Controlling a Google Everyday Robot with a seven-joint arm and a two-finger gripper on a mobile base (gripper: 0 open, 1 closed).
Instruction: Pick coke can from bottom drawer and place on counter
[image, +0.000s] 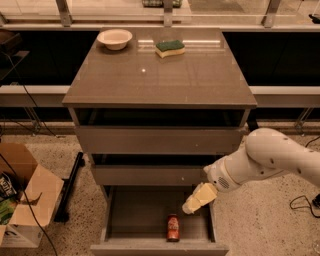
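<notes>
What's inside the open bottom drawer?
A red coke can sits near the front of the bottom drawer. The rest of its floor looks bare. The gripper hangs over the right side and hides a small patch of floor there.

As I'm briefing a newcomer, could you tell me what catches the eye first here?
The gripper hangs over the right side of the open bottom drawer, beside the red coke can near its front. A pale bowl and green sponge sit at the far edge of the counter.
</notes>
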